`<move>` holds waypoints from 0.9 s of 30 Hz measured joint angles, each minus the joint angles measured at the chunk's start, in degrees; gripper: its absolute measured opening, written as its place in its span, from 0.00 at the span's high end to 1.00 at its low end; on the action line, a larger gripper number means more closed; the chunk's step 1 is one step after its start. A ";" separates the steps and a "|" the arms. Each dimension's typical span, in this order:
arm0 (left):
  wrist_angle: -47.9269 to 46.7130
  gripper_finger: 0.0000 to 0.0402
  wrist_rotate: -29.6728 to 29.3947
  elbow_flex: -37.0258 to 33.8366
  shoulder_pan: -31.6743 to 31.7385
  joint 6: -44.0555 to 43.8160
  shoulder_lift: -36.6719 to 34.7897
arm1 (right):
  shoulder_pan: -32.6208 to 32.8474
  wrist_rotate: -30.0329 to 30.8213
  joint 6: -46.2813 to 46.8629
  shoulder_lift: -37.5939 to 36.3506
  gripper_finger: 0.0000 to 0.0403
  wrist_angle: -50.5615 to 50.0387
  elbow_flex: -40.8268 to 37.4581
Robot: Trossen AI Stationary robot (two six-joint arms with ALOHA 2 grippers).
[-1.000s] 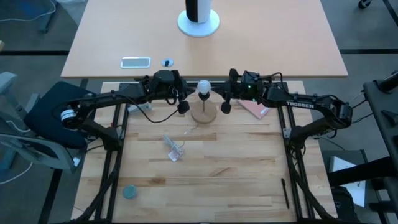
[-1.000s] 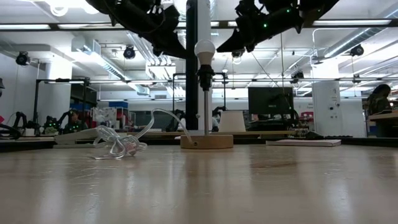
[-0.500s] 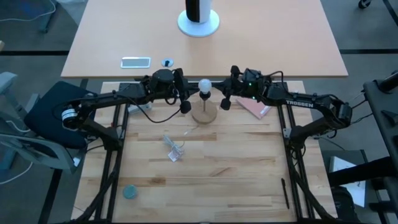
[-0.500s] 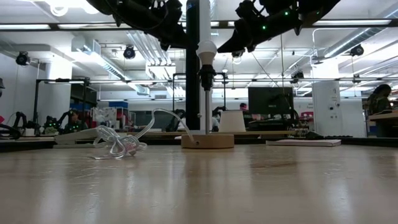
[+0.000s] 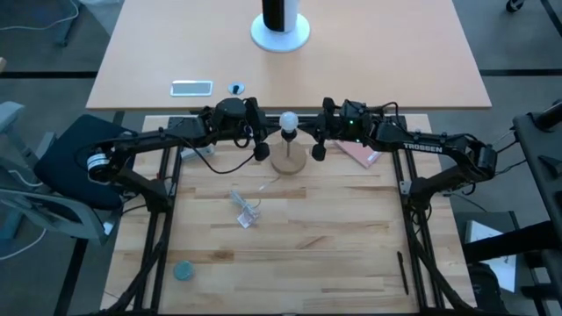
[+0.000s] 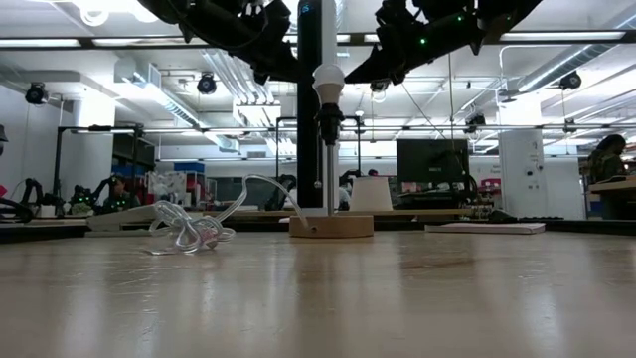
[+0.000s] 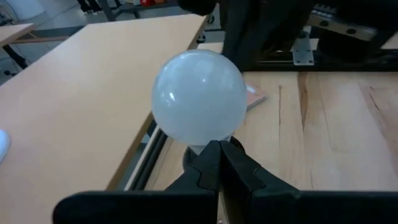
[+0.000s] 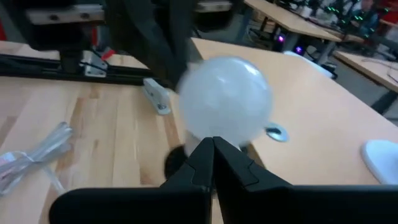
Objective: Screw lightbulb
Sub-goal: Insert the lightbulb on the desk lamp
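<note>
Item: lightbulb (image 5: 287, 119), frosted white, seated upright atop the black socket (image 6: 327, 123) of a slim post on a round wooden stand (image 5: 288, 160); stand rests toward the far middle of the slatted table (image 5: 334, 246); how deeply the base is threaded cannot be read from here, though the bulb appears to sit straight.

Item: left gripper (image 5: 261, 151), jaws pressed fully together, holding nothing; hovers just beside the stand on its left, touching the bulb.

Item: right gripper (image 5: 318, 150), jaws likewise closed tight on nothing; hovers just beside the stand on its right; the bulb lies between the two grippers, touched by both.

Handling note: any further turning calls for one gripper to open, close lightly round the glass near its widest part, and rotate about the post's axis; the other should steady the stand; side pressure risks tipping the light base.

Also present: coiled clear cable (image 5: 246, 211), well apart toward the near side.
</note>
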 joint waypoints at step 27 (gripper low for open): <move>2.41 1.00 -3.28 -0.07 0.17 0.46 2.57 | 0.83 -1.77 -1.58 1.90 0.99 1.98 -0.01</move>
